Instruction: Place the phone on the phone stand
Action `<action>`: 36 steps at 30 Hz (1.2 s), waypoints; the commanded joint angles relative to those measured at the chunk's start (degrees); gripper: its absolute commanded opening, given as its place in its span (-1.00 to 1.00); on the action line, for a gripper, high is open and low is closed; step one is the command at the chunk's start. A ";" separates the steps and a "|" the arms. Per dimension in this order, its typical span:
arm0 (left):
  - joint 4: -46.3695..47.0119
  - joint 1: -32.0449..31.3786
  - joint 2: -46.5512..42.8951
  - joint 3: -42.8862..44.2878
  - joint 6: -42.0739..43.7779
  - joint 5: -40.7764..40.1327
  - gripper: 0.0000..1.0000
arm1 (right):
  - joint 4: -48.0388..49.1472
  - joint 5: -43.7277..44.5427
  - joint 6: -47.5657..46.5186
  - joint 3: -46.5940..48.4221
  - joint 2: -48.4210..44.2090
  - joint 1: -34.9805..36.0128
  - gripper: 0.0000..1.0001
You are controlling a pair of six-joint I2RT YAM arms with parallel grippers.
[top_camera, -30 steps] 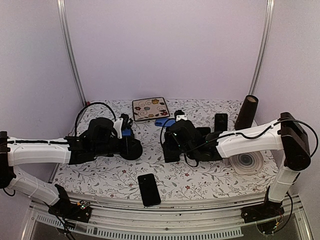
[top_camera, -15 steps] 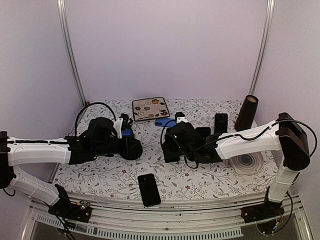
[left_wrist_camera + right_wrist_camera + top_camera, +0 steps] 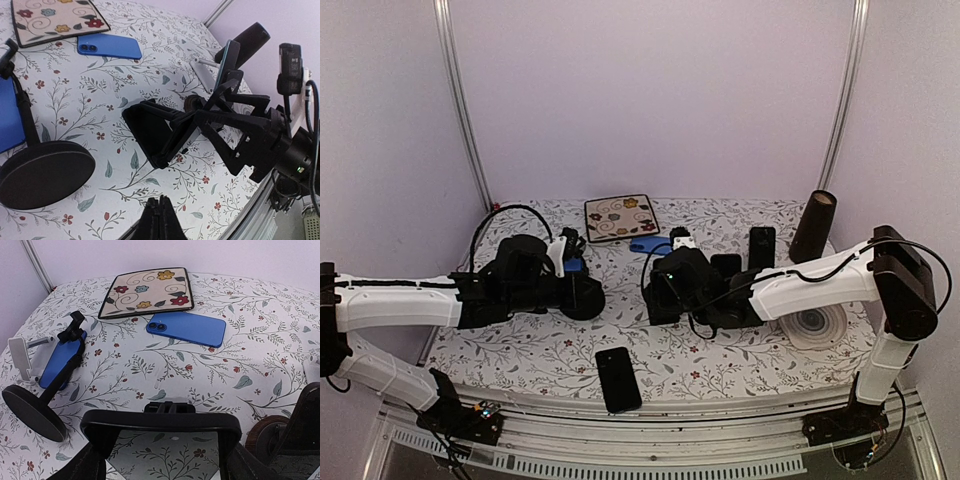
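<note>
Where the floral tabletop (image 3: 520, 350) meets plain lilac walls (image 3: 650, 100), the right fingers (image 3: 247, 467) clamp the black phone (image 3: 160, 427) near the round-based phone stand (image 3: 35, 412); the left fingers (image 3: 152, 222), pressed together, are cropped, and whether the phone touches the tabletop is unclear.

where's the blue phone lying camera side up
Right wrist view, centre: the blue phone lies flat in front of the floral tray, right of the round-based stand.

The flower-print table (image 3: 740, 372) bears a patterned mat (image 3: 621, 217). Just in front of the mat lies a blue phone (image 3: 186, 328), a round-footed stand (image 3: 45, 172) front-left, a black phone (image 3: 618, 379) farthest forward.
</note>
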 commanded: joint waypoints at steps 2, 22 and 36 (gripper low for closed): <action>1.80 0.77 0.30 -0.33 -0.06 0.47 -1.00 | 3.53 1.71 0.92 -0.35 0.78 0.40 -0.84; 1.84 0.79 0.22 -0.60 -0.02 0.67 -1.00 | 3.74 3.20 1.38 0.58 2.91 1.20 -0.83; 2.37 0.81 0.74 -0.75 0.05 1.03 -1.00 | 2.18 4.34 1.54 2.20 3.52 1.96 -0.83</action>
